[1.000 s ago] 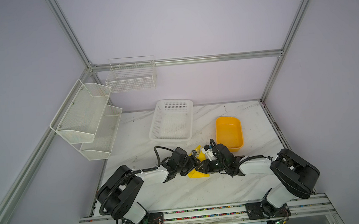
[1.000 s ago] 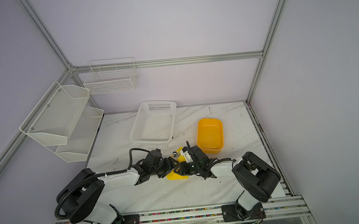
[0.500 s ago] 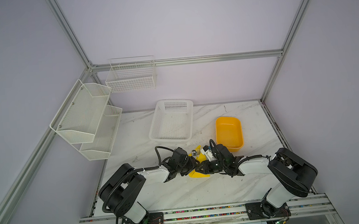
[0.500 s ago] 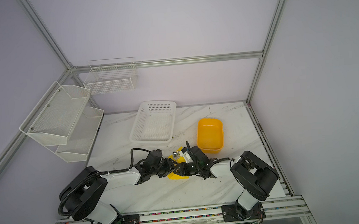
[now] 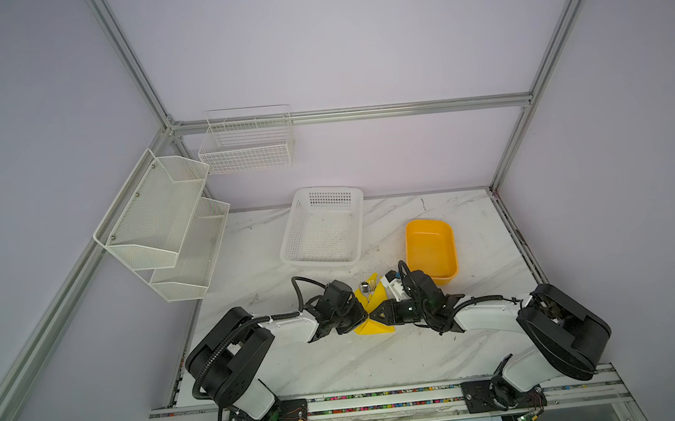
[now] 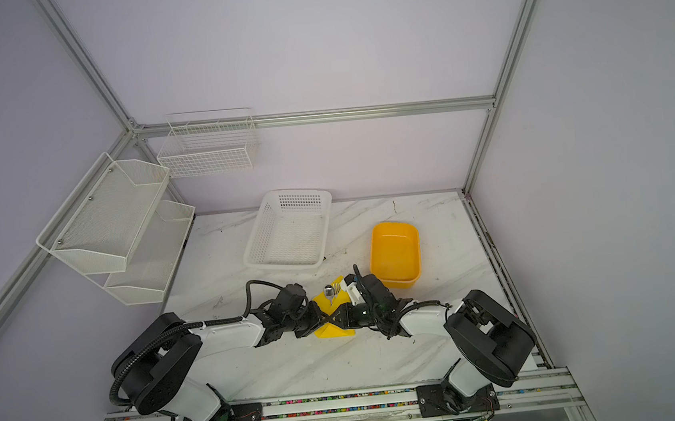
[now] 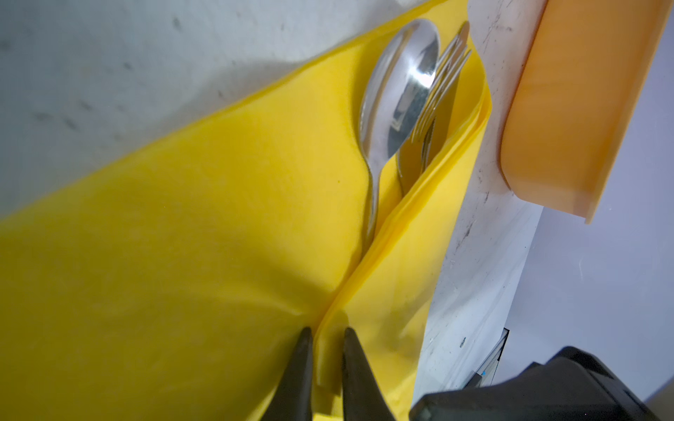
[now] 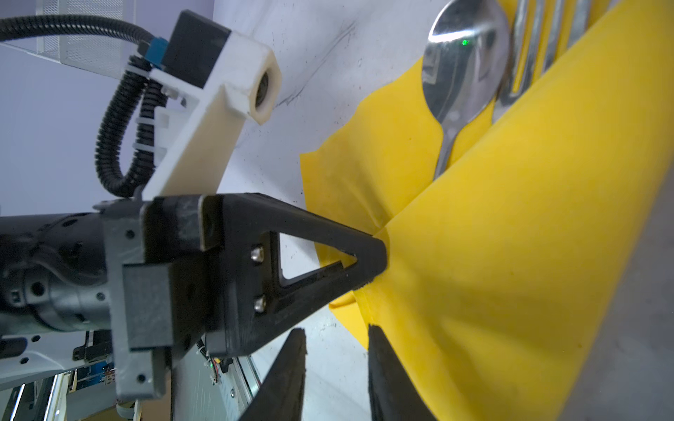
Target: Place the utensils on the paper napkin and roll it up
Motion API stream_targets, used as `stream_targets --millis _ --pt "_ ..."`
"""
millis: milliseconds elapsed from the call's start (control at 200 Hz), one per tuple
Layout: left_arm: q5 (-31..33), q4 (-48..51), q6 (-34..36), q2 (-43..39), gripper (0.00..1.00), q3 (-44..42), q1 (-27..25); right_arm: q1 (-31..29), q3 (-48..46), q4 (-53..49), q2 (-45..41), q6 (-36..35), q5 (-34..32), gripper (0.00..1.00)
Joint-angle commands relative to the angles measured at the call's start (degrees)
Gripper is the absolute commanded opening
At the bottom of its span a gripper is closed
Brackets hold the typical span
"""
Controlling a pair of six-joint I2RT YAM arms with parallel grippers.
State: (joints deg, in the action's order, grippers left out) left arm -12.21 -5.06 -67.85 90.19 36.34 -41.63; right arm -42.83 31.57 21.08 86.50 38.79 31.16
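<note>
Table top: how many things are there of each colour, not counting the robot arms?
White: 1, basket
Orange: 1, tub
Yellow: 1, napkin
Silver: 2 clearly seen, spoon and fork; the fold may hide more
Total: 5

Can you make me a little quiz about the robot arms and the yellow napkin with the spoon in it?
1. True or false: the spoon and the fork lie on the paper napkin.
2. Pick one: what do the fingers of the left gripper pinch? A: a fold of the paper napkin. B: the spoon. C: the fork.
3. Fill the gap: one flap of the paper napkin is folded ____ the handles of the spoon and fork.

Key: 1 true; 2 A; 3 over.
</note>
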Motion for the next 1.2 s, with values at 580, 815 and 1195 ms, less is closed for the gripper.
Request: stream_targets --millis 580,815,1195 --pt "1.5 -1.8 2.6 -5.3 0.00 1.0 0.2 8.1 -2.1 -14.1 -7.2 5.4 -11.1 0.29" --pt "2.7 -1.9 2.5 -6.3 0.00 -1.2 0.2 8.1 -0.7 -13.8 -4.3 3.7 -8.8 0.27" --pt "3.9 -2.5 2.8 -5.3 0.00 -2.6 0.2 8.1 0.2 -13.8 -4.0 2.4 -5.1 0.27"
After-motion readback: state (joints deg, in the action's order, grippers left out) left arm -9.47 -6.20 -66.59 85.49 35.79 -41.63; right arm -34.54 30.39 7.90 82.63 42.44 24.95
